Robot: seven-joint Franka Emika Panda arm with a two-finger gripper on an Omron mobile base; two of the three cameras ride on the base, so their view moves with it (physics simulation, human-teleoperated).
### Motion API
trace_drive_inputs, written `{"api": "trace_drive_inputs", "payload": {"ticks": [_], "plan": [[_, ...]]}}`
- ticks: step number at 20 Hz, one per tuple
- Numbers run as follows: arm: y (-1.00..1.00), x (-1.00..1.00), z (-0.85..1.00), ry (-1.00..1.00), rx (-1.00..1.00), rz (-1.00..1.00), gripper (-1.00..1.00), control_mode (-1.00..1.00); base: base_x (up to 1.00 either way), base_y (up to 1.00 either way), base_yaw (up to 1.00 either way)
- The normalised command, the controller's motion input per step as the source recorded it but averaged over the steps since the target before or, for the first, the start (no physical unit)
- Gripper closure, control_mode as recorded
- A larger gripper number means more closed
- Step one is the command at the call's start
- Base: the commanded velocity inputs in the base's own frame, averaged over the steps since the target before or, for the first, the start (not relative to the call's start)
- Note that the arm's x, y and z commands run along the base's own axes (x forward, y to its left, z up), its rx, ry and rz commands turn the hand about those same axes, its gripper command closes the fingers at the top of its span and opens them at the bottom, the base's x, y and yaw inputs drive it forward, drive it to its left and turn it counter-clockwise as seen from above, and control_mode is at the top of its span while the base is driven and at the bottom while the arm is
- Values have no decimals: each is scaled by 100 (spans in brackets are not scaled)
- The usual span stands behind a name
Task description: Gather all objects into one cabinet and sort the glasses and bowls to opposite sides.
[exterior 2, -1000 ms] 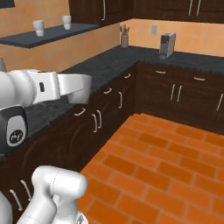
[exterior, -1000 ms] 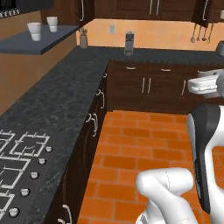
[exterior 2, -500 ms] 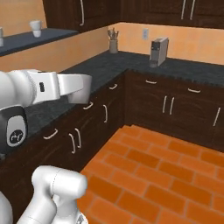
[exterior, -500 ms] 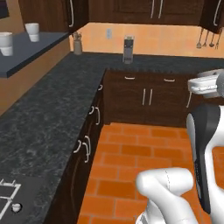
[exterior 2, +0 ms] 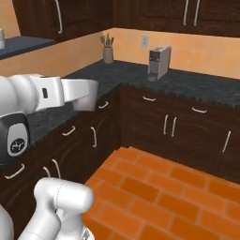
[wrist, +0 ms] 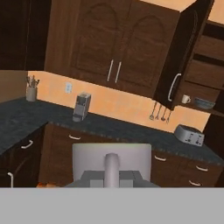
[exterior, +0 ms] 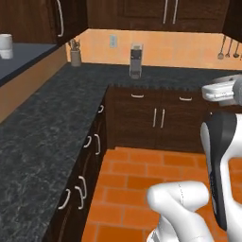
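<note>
**Cabinet open, jaws shut, light grey mug held**

Gripper (wrist: 112, 168) closed on the mug's handle, raised above the brick floor (exterior: 142, 189). Ahead in the hand view: open cabinet (wrist: 205, 65), door (wrist: 181, 57) swung out. On its lower shelf, cream mug (wrist: 186, 99) left, dark grey bowl (wrist: 204, 103) right, apart. Below, toaster (wrist: 189, 134) on counter (wrist: 131, 131).

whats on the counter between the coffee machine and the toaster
In the hand view the dark counter between the coffee machine and the toaster is bare. Utensils hang on the wall above that stretch, below the open cabinet door.
</note>
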Motion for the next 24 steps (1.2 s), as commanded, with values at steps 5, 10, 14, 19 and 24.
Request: {"api": "trace_drive_inputs", "payload": {"ticks": [5,10,14,19,24], "plan": [[0,0,0,0,0,0,100,100,46,-64,0],[0,0,0,0,0,0,100,100,73,-71,0],[0,0,0,0,0,0,100,100,71,-72,0],[0,0,0,0,0,0,100,100,-19,-93,0],[0,0,0,0,0,0,100,100,-39,-94,2]]}}
